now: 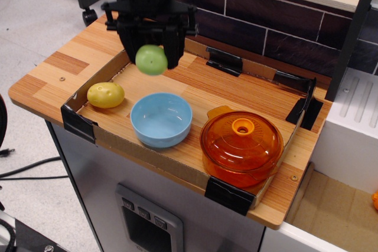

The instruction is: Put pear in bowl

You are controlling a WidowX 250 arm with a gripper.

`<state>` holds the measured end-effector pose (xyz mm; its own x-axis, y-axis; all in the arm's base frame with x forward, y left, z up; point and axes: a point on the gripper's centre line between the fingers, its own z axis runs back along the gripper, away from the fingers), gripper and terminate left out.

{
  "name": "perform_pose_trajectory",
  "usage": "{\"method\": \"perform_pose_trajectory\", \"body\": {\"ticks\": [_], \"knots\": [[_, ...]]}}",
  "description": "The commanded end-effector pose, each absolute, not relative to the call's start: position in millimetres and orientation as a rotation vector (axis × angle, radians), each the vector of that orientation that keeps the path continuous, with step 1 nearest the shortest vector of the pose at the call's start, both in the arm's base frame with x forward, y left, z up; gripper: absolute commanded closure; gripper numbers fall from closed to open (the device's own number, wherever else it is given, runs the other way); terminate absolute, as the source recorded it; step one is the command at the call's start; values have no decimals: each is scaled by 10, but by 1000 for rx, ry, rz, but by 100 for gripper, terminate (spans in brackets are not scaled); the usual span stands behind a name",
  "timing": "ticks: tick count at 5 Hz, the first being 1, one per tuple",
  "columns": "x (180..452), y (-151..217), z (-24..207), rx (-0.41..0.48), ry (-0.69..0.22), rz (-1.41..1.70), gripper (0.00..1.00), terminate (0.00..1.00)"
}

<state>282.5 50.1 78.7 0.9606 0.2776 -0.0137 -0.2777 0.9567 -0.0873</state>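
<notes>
The light-green pear [151, 59] is held between the two black fingers of my gripper [151, 57], in the air above the wooden tray. The gripper is shut on it. The light blue bowl [161, 119] stands empty at the tray's front, below and slightly right of the pear, with a clear gap between them.
A yellow potato-like object [106, 94] lies at the tray's left front corner. An orange transparent lidded pot [241, 144] stands right of the bowl. The cardboard tray rim [142, 151] has black corner clips. A dark tiled wall [266, 22] rises behind.
</notes>
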Motion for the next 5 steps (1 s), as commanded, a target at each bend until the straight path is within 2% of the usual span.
{"method": "perform_pose_trajectory", "body": {"ticks": [1, 2, 4, 5], "knots": [[2882, 542, 1047, -160, -64, 243, 0, 0], [3014, 620, 1358, -243, -62, 254, 0, 0], [3014, 620, 1358, -243, -62, 254, 0, 0], [3014, 620, 1358, -243, -62, 254, 0, 100]]}}
